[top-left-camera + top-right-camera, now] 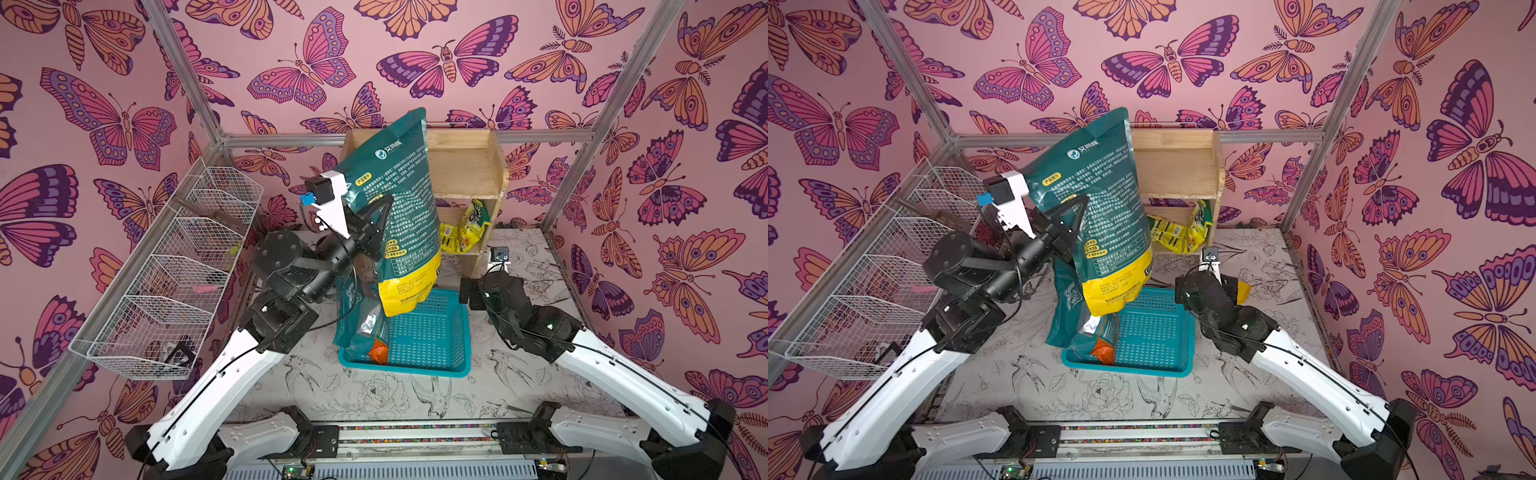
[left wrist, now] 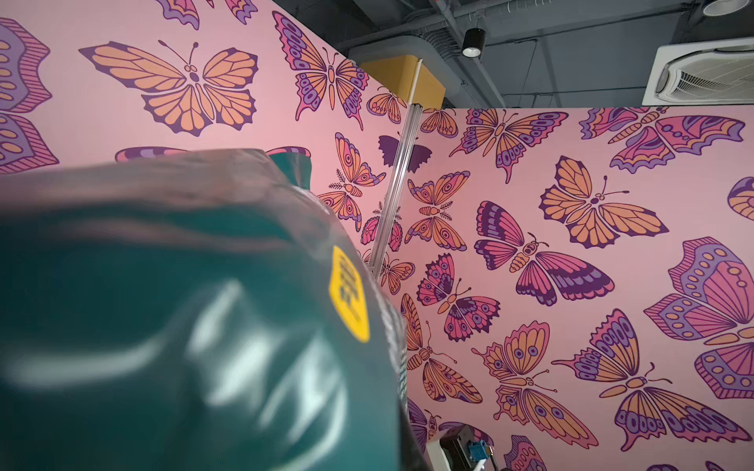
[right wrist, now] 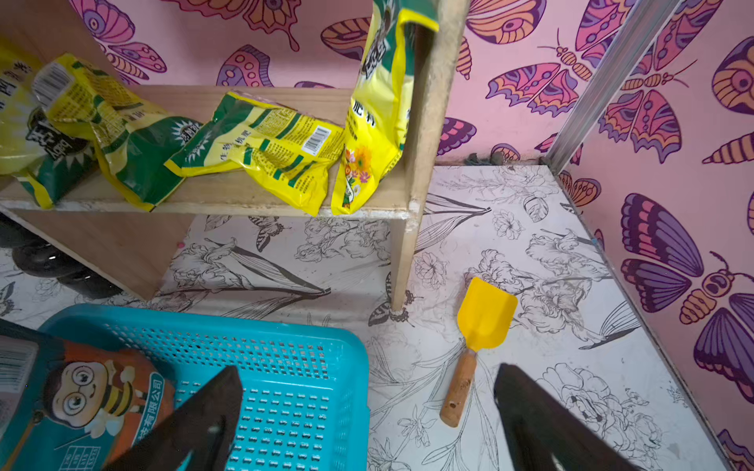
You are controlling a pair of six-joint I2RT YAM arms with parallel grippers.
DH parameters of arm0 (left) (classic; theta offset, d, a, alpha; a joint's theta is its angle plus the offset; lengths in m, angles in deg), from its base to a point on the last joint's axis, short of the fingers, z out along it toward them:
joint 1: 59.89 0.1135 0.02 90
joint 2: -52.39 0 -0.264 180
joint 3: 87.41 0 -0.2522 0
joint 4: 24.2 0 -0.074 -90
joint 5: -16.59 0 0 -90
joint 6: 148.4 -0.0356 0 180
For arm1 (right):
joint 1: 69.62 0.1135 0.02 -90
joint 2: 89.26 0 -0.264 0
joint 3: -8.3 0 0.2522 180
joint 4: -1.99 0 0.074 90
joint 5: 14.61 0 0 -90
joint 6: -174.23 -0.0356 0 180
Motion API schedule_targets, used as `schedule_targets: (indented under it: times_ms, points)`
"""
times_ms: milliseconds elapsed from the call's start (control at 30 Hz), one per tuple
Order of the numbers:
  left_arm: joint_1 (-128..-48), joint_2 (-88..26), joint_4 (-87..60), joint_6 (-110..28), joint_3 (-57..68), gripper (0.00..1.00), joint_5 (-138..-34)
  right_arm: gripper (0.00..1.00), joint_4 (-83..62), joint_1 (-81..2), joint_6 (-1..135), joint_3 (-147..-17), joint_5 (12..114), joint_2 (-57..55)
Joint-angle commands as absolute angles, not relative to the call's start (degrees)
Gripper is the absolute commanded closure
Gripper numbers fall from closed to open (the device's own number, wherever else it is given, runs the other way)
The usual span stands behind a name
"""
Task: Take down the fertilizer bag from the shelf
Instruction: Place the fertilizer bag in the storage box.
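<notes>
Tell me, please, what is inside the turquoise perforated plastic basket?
A teal-and-orange pouch with a cartoon bee sits at one side of the turquoise basket; the hanging teal-and-yellow fertilizer bag hides its far corner from above.

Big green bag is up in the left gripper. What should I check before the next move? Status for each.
1. Left gripper shut on fertilizer bag: ok.
2. Bag off the shelf top tier: ok; its bottom hangs over the blue basket.
3. Room in basket: ok; other bags fill only its left part.
4. Right gripper open, empty, apart from the bag: ok.
5. Grip depth: cannot tell; the bag hides the fingers in the left wrist view.
</notes>
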State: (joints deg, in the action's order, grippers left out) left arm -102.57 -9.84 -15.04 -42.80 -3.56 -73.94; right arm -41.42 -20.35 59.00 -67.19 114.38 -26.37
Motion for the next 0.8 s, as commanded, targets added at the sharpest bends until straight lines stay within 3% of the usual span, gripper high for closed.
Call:
schedule_targets:
  times_ms: [0,200,467,767]
  points:
    - [-104.39,-4.64,-30.11,-41.44,-0.42,1.0,-67.66,0.01,-43.97,-20.58,56.3,-66.96,113.45,-25.71]
    - [-109.03,-0.59,-33.02,-40.19,10.51,1.0,-58.79,0.01,-43.92,-20.58,56.05,-66.98,113.75,-26.12]
    - [-115.43,-2.36,-40.13,-50.34,18.85,1.0,-48.11,0.01,-44.21,-20.51,55.42,-66.39,112.6,-26.18]
    - [-118.54,-8.52,-61.57,-56.52,32.86,1.0,-37.15,0.01,-43.7,-20.52,54.87,-65.66,111.29,-26.42]
